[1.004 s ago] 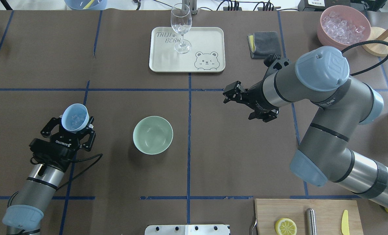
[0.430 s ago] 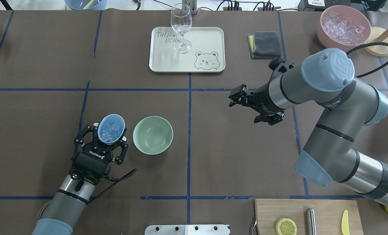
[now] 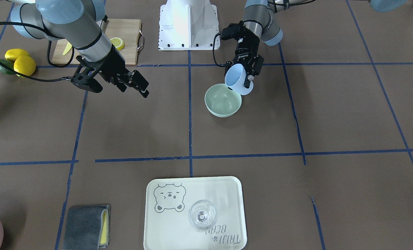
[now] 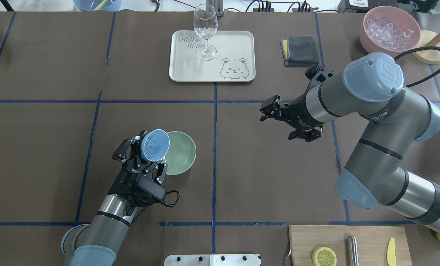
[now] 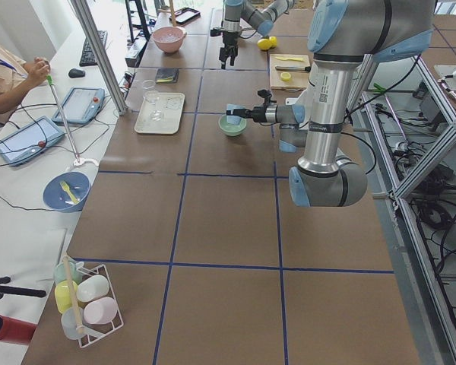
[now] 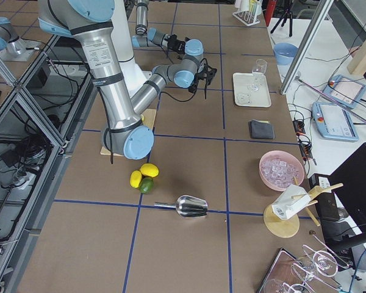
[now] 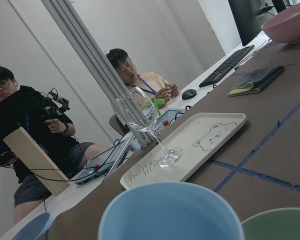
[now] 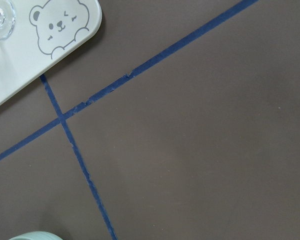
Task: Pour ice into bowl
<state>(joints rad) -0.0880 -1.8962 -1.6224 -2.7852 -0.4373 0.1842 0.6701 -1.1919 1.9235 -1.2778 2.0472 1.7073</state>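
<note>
My left gripper point(image 4: 146, 157) is shut on a blue cup point(image 4: 155, 145) and holds it tilted above the left rim of the pale mint-green bowl point(image 4: 183, 153). Clear ice cubes point(image 4: 152, 145) lie inside the cup. The bowl's inside shows no ice. In the front-facing view the cup point(image 3: 236, 82) hangs over the bowl's point(image 3: 222, 101) edge. The left wrist view shows the cup's rim point(image 7: 172, 212) and the bowl's rim point(image 7: 280, 225). My right gripper point(image 4: 270, 109) is open and empty, above the table to the bowl's right.
A cream tray point(image 4: 238, 40) with a wine glass point(image 4: 205, 31) stands at the back. A grey cloth point(image 4: 299, 50) and a pink container of ice point(image 4: 390, 27) are at the back right. A cutting board point(image 4: 305, 240) with a lemon slice lies at the front right.
My left arm has carried the blue cup to the right, from well left of the bowl to over its left rim, and tilted it. The right arm has hardly moved.
</note>
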